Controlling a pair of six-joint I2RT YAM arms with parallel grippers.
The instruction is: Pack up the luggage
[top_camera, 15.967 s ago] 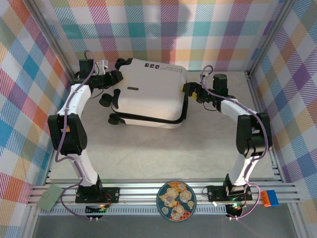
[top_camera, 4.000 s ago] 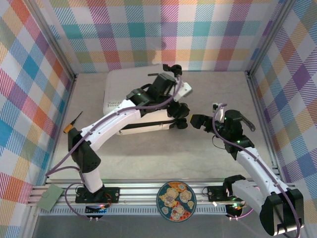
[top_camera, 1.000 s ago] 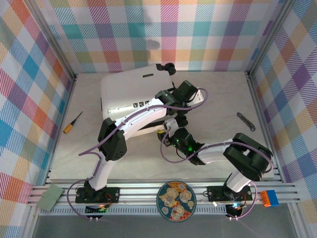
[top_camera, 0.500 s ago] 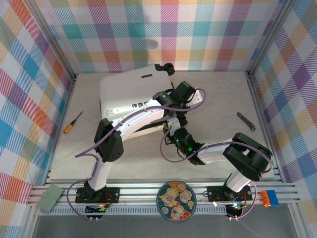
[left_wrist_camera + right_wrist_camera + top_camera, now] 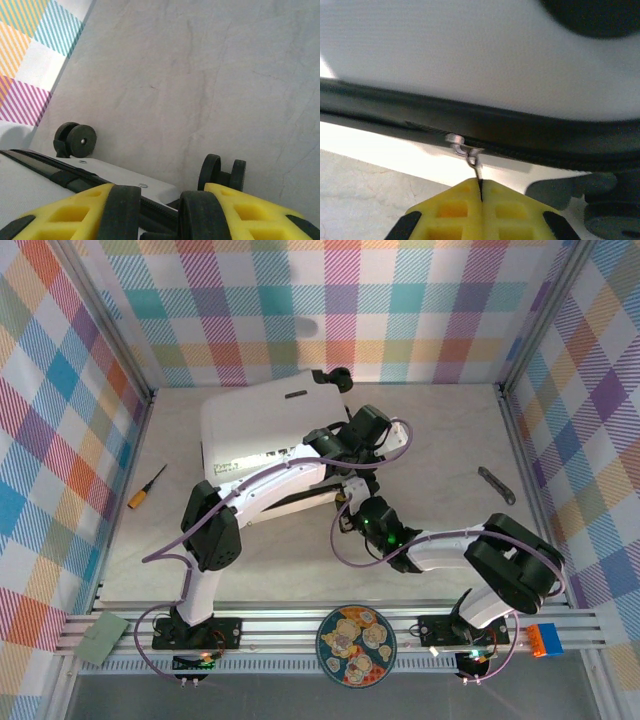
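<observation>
Presently: luggage (image 5: 262, 430), white hard shell, lying at the far left-centre of the table (image 5: 450, 440), halves together along a black zip band (image 5: 530, 132); black wheels (image 5: 75, 141) at its right end, seen from the left wrist.

Left gripper (image 5: 160, 197): at that right end; yellow fingers (image 5: 70, 215) part-way apart; the black band fills the gap between the pads, so clamped on the luggage's edge.

Right gripper (image 5: 480, 187): at the near long side; fingers pressed together, pinching the metal zip pull (image 5: 472, 160) that hangs from the slider on the band.

Elsewhere on the table: screwdriver (image 5: 146, 486), orange handle, near the left wall, well apart from the luggage; grey tool (image 5: 497, 485) near the right wall.

Patterned plate (image 5: 356, 645) on the front rail, between the arm bases.
</observation>
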